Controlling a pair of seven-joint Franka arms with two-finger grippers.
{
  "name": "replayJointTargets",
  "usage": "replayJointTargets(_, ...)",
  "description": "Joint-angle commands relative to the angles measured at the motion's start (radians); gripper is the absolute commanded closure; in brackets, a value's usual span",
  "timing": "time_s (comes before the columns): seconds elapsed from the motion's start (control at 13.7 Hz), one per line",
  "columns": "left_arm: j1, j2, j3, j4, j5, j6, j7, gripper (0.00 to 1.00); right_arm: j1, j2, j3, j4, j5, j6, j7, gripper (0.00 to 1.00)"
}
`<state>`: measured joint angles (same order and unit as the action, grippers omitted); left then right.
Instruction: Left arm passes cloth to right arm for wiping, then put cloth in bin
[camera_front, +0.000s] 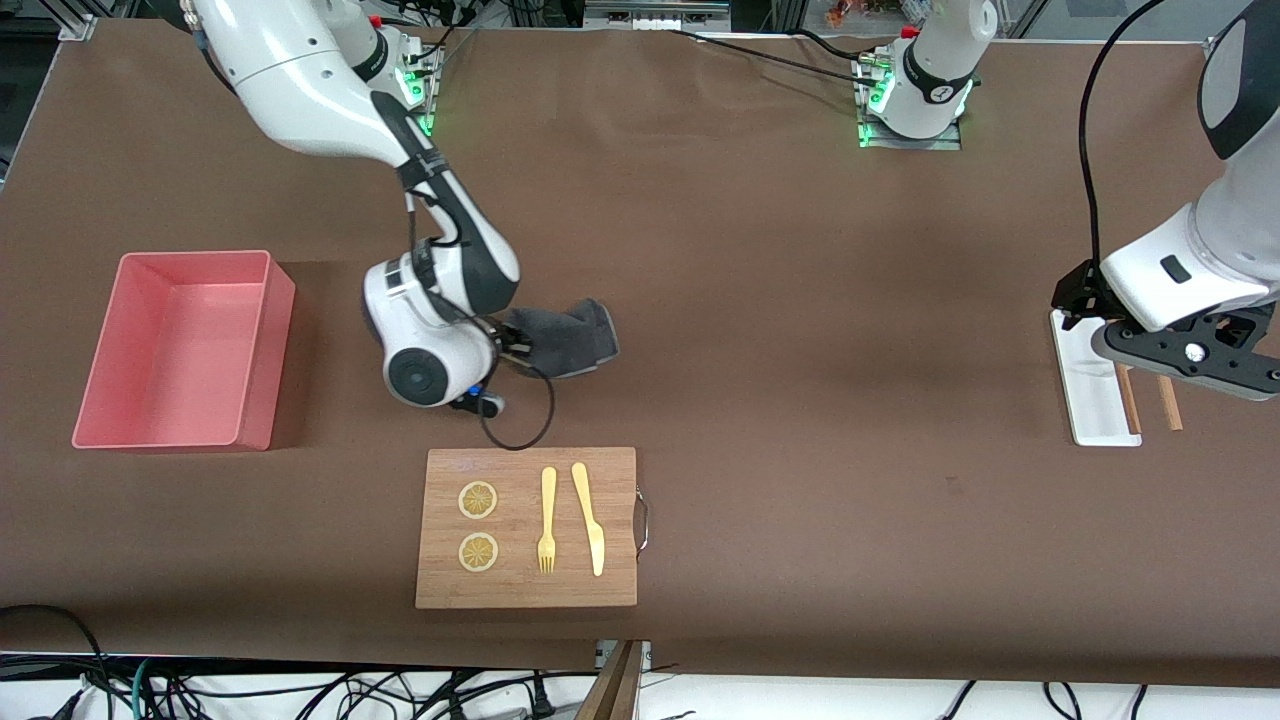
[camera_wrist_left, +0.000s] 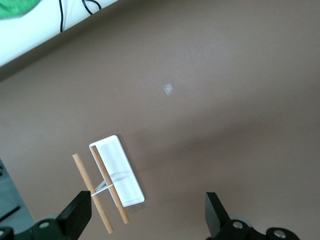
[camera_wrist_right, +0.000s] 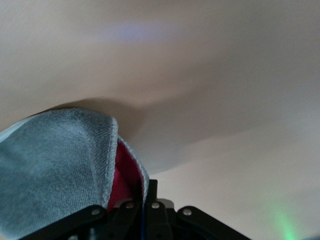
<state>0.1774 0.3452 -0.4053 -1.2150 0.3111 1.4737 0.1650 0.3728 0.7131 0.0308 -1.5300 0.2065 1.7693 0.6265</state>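
— Where's the cloth (camera_front: 566, 338)?
— Clamped between my right fingers (camera_front: 512, 345), bunched low over the table (camera_front: 800, 300) near the cutting board (camera_front: 527, 527).
— Your left fingers (camera_wrist_left: 80, 212)?
— Spread apart, holding nothing, over the white tray (camera_wrist_left: 117, 170).

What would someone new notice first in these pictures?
Probably the right arm's hand, shut on the dark grey cloth, low over the brown table just farther from the front camera than the wooden cutting board. Next, the pink bin at the right arm's end of the table. The left arm's hand waits open above the white tray.
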Motion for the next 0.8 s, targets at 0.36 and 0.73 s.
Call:
replayJointTargets(0.36, -0.184, -0.277, 0.355, -0.410, -0.267, 0.201, -0.071, 0.00, -0.014, -0.057, -0.251, -0.015, -0.016, -0.171, -0.411, 1.00)
replayJointTargets(0.73, -0.179, -0.331, 0.350, -0.511, -0.247, 0.285, -0.074, 0.00, -0.021, -0.055, -0.373, -0.004, -0.096, -0.179, -0.663, 1.00)
